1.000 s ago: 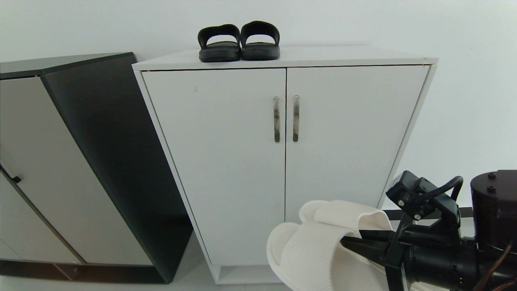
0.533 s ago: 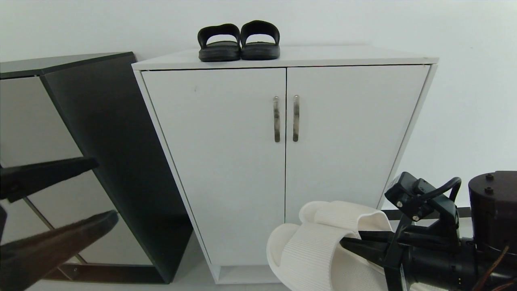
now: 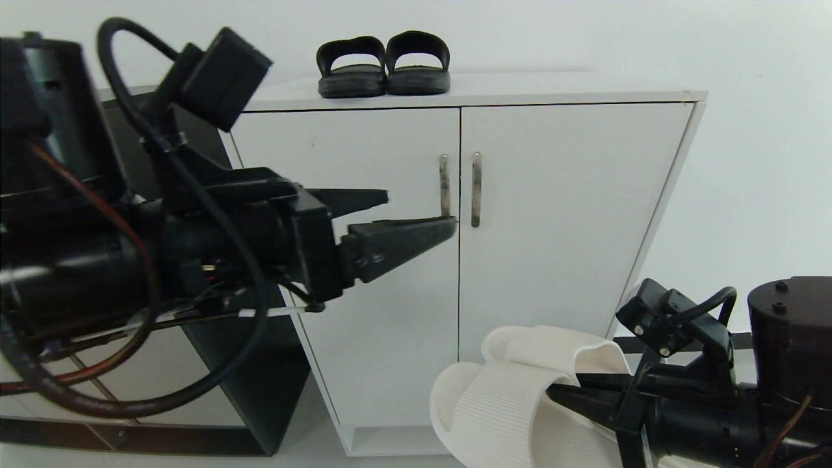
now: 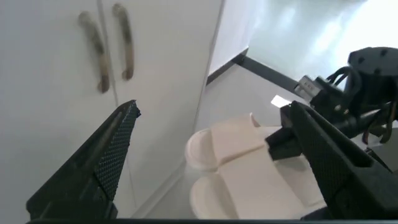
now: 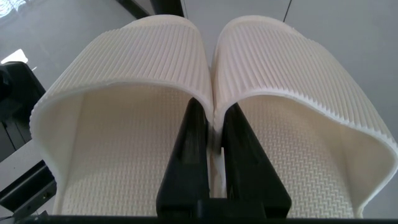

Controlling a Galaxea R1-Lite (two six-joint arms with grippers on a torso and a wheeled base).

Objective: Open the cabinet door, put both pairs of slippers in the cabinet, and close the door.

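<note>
Your left gripper (image 3: 421,208) hung wide open with nothing between its fingers, raised in front of the left door of the white cabinet (image 3: 559,195). Its lower fingertip lined up with the bottom end of the left handle (image 3: 444,188); I could not tell whether it touched. Both doors were shut, and the right handle (image 3: 476,190) stood just beside the left one at the middle seam.

Your right gripper (image 5: 213,118) was closed on the white slippers (image 3: 513,390), its fingers pinching the inner strap sides of the pair together. It held them side by side, low and near, in front of the right door.

The black slippers (image 3: 383,65) sat as a pair on top of the cabinet, toward its left far edge. A dark cabinet (image 3: 260,364) stood just left of the white one.
</note>
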